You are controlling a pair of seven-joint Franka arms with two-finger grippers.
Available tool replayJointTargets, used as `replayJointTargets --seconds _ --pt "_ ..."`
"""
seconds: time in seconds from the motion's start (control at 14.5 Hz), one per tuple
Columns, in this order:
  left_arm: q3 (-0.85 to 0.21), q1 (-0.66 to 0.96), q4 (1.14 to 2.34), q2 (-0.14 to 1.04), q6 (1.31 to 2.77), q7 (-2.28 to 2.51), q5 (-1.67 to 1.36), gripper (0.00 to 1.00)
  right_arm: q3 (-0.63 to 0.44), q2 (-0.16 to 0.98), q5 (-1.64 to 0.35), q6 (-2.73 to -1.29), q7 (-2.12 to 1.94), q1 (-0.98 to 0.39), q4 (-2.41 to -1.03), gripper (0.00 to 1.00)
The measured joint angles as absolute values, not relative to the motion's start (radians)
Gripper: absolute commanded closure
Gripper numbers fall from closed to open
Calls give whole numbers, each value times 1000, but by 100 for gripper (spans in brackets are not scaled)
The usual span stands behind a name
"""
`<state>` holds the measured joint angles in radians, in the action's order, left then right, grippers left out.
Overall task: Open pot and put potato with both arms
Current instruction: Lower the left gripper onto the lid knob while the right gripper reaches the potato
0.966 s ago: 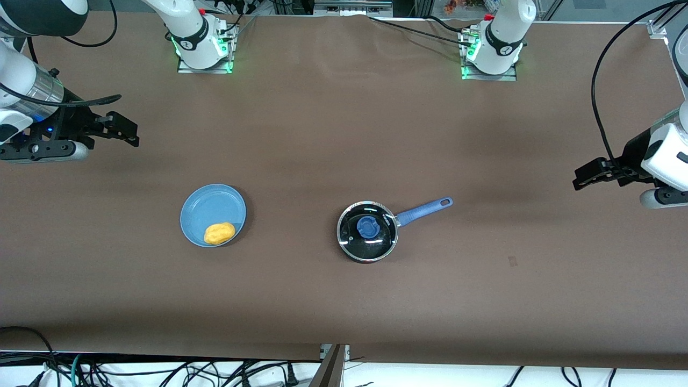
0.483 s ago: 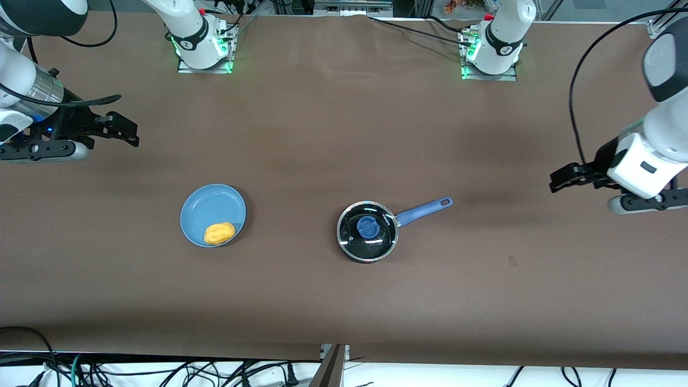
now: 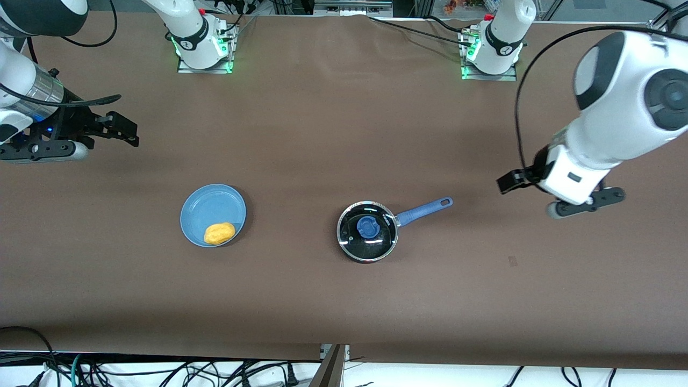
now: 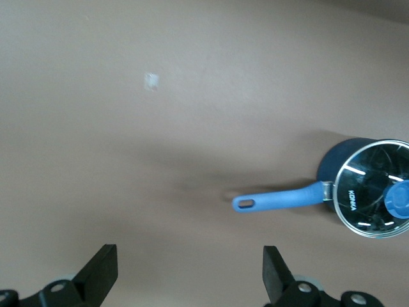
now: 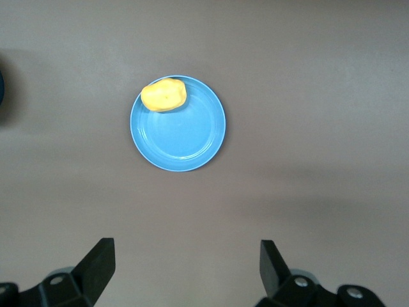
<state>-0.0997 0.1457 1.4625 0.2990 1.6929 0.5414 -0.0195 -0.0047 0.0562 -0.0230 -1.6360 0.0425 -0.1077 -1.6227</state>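
Observation:
The black pot (image 3: 367, 231) stands mid-table with its glass lid and blue knob (image 3: 368, 227) on, its blue handle (image 3: 424, 210) pointing toward the left arm's end. It also shows in the left wrist view (image 4: 374, 189). The yellow potato (image 3: 219, 233) lies on a light-blue plate (image 3: 207, 209) toward the right arm's end, also in the right wrist view (image 5: 163, 94). My left gripper (image 3: 508, 183) is open and empty, in the air over bare table beside the handle's tip. My right gripper (image 3: 123, 131) is open and empty, waiting over the table at its own end.
A small pale mark (image 3: 513, 261) lies on the brown table nearer the front camera than the left gripper. The arm bases (image 3: 203, 45) stand along the table edge farthest from the front camera. Cables hang below the nearest edge.
The left arm has swung in from its end of the table toward the pot's handle, gripper open. The right arm, pot, plate and potato have not moved.

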Motion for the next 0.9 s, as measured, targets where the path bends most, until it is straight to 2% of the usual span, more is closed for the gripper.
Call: replayJointTargets --seconds 0.9 --pt "-102 357 1462 437 1884 960 -21 0 -5 56 -23 -1636 43 -108 -1622 0"
